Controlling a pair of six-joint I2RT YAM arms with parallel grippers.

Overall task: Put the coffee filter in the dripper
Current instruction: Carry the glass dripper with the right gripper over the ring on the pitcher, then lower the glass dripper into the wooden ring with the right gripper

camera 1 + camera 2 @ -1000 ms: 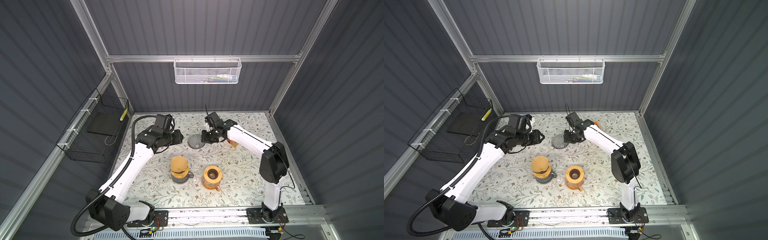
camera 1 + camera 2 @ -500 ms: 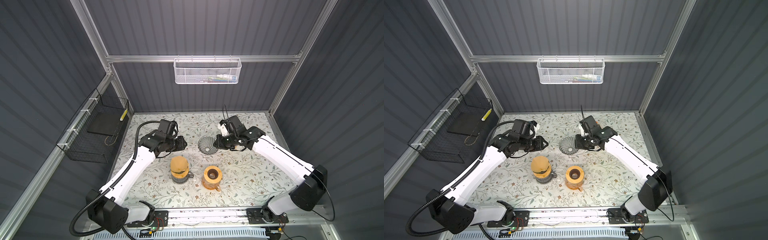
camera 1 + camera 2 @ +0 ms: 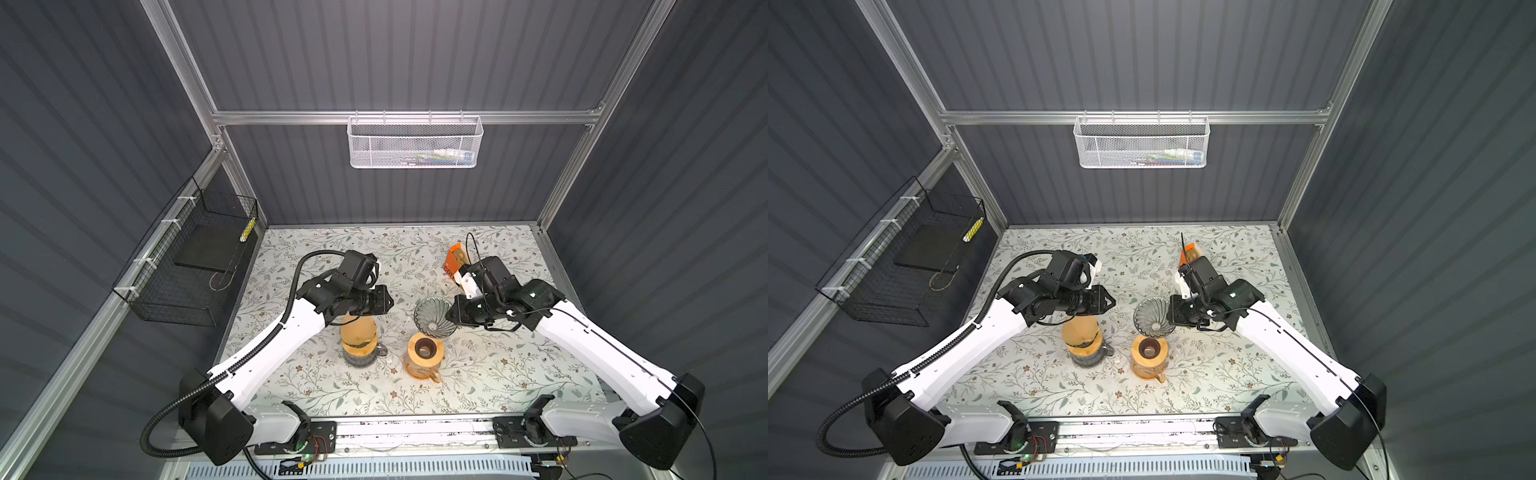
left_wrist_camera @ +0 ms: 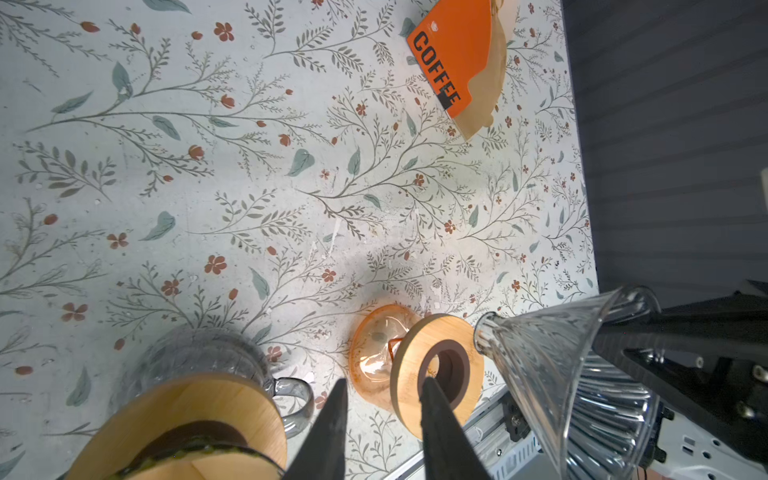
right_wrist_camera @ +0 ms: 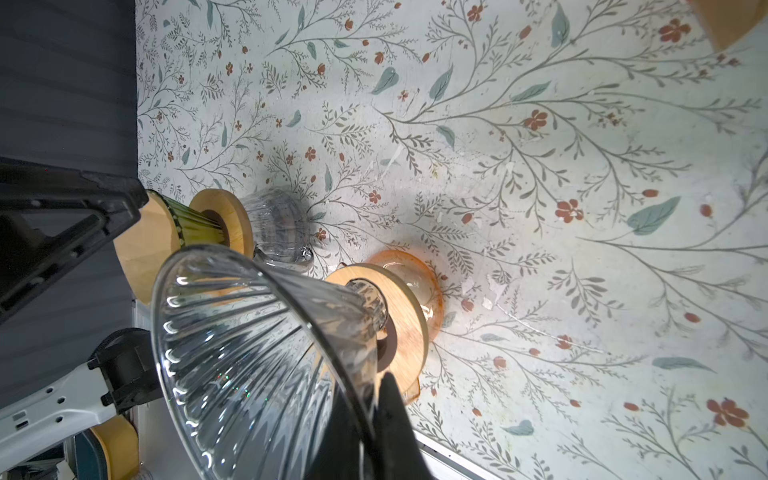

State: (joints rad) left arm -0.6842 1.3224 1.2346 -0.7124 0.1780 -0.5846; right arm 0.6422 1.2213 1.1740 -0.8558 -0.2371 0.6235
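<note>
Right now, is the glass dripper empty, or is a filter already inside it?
Empty. The right wrist view looks into the clear dripper: no paper inside; the filters sit in the orange pack.

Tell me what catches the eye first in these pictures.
The ribbed glass dripper, pinched at its rim by the right gripper, hangs tilted in the air close to the amber carafe. The orange coffee filter pack stands upright toward the back right of the table.

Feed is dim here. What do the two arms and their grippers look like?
Both arms have white link shells with black joints and black bases. The left arm carries a black corrugated cable conduit; the right arm has a thin black wire. The left gripper and right gripper end in black tapered fingers.
</note>
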